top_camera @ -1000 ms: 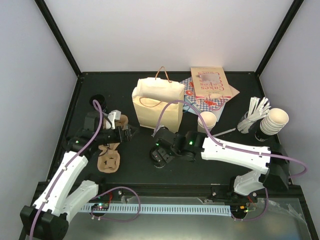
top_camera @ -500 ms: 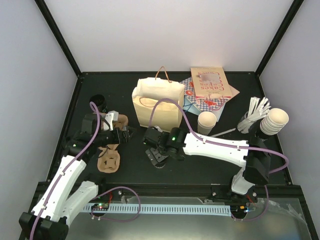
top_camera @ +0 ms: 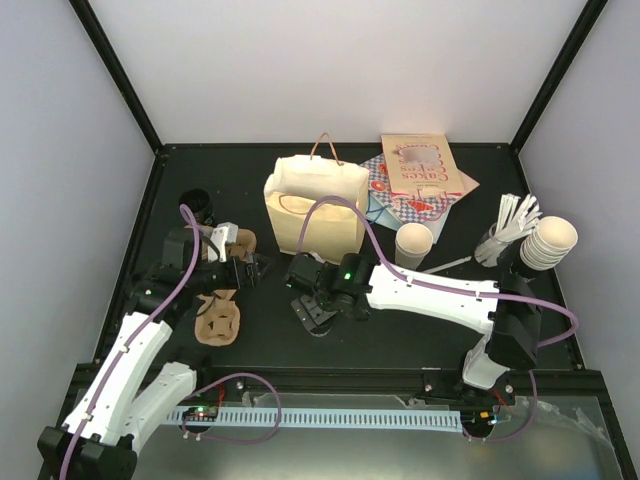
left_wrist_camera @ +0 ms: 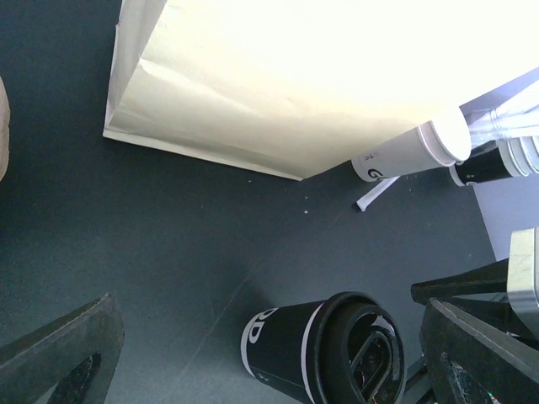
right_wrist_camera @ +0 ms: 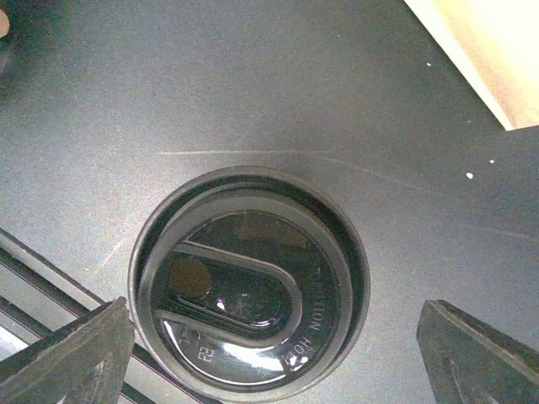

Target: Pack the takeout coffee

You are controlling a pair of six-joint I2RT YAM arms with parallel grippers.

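The takeout coffee [right_wrist_camera: 249, 286] stands upright on the black table; its lid is round and black, and its body looks dark with white print in the left wrist view [left_wrist_camera: 313, 347]. My right gripper [top_camera: 318, 300] hangs straight above it, open, one finger on each side of the lid [right_wrist_camera: 269, 362], not touching it. My left gripper [top_camera: 255, 268] is open and empty just left of the cup [left_wrist_camera: 261, 370]. The tan paper bag [top_camera: 315, 205] stands open behind them and shows in the left wrist view [left_wrist_camera: 278, 76].
Brown cup carriers [top_camera: 218, 322] lie by the left arm. A lidless cream cup [top_camera: 413, 240] stands right of the bag. Stacked cups [top_camera: 550, 240], a cutlery holder [top_camera: 505, 225] and printed paper bags [top_camera: 420, 175] are at the back right.
The right arm's forearm and wrist swung left one second ago and have since held still, the gripper staying over the cup. The left arm barely moved.
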